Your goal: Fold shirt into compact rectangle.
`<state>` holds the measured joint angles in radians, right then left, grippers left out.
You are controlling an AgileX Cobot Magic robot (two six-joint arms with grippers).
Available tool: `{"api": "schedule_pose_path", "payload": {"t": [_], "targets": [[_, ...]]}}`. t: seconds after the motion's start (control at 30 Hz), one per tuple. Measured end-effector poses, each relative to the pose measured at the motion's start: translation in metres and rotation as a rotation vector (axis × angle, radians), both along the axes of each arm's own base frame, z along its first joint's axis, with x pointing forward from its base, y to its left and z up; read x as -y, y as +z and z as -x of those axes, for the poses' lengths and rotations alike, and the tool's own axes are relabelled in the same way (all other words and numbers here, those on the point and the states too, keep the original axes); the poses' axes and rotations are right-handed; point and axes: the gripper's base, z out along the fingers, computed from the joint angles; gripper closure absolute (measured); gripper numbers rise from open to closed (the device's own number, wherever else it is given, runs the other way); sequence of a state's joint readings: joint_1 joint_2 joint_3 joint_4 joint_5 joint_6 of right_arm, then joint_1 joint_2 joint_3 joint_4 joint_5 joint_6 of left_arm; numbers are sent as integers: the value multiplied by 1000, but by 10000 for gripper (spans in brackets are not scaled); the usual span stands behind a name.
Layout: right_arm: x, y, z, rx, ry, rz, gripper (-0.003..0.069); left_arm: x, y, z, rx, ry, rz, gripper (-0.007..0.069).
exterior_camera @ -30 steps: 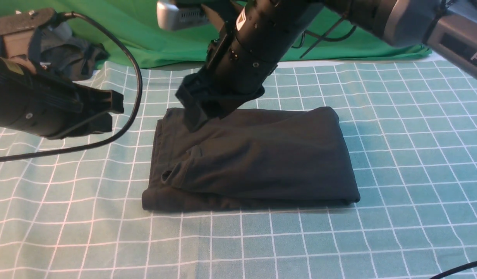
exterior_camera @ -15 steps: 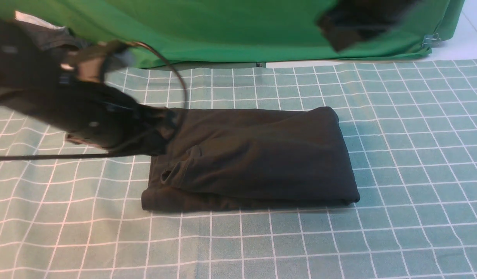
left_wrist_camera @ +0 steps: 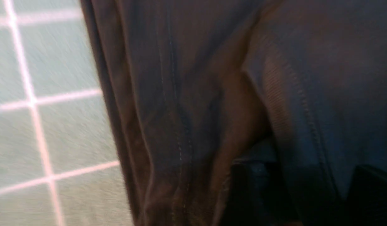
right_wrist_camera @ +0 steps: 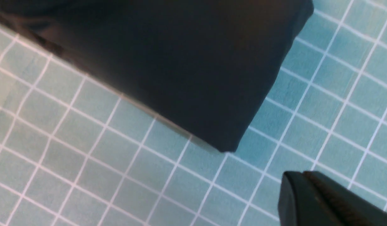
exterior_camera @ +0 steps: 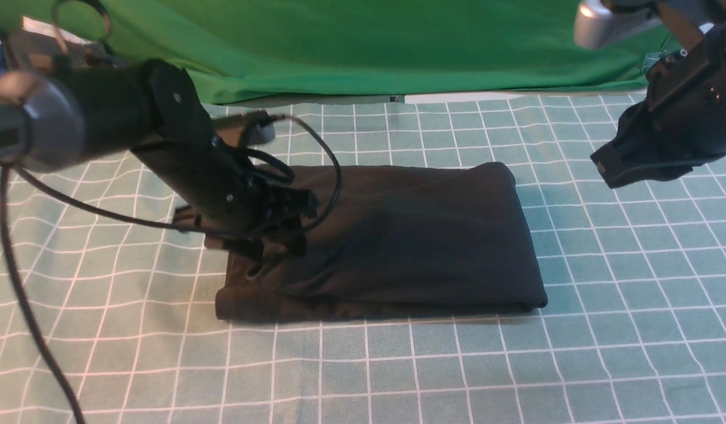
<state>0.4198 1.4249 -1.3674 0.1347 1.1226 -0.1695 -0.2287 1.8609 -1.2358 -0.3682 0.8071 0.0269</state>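
The black shirt [exterior_camera: 410, 235] lies folded as a thick rectangle on the checked tablecloth; its graphic and label are hidden. My left gripper [exterior_camera: 274, 247] points down onto the shirt's left part, open, its two fingers straddling a raised sleeve fold. In the left wrist view the dark fingers [left_wrist_camera: 253, 188] press against the shirt [left_wrist_camera: 187, 78], with cloth between them at the left gripper [left_wrist_camera: 309, 191]. My right gripper [exterior_camera: 604, 168] hangs shut above the table, right of the shirt and apart from it. The right wrist view shows the shirt's corner [right_wrist_camera: 181, 62] and the right gripper's tip [right_wrist_camera: 294, 182] holding nothing.
A teal tablecloth with a white grid [exterior_camera: 604, 294] covers the table. A big bright green cloth [exterior_camera: 351, 41] hangs along the back. The left arm's black cable [exterior_camera: 21, 282] loops down over the table's left side.
The left arm has swung in from the left and come down onto the shirt's left part. The right arm has left the shirt's far left corner, going up and right.
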Motion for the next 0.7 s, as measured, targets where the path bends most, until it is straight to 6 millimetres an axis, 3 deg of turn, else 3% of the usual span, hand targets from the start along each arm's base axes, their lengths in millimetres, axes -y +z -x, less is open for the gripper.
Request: {"api": "schedule_pose_path", "payload": {"t": [0.1,0.27,0.33,0.5,0.7], "targets": [[-1,1,-1,19,-12,-15,644,2,-11,1,-54,-6,12,229],[-1,2,-3,34,-20,-25,644,4,-11,-1,-58,-43,21,529],[-1,2,-3,35,-20,-26,644,4,-9,-1,-53,-52,22,583],[-1,2,-3,38,-20,-27,644,1,7,-1,-11,-71,-5,610],[-2,3,-5,56,-23,-37,645,-12,47,10,87,-53,-112,610]]}}
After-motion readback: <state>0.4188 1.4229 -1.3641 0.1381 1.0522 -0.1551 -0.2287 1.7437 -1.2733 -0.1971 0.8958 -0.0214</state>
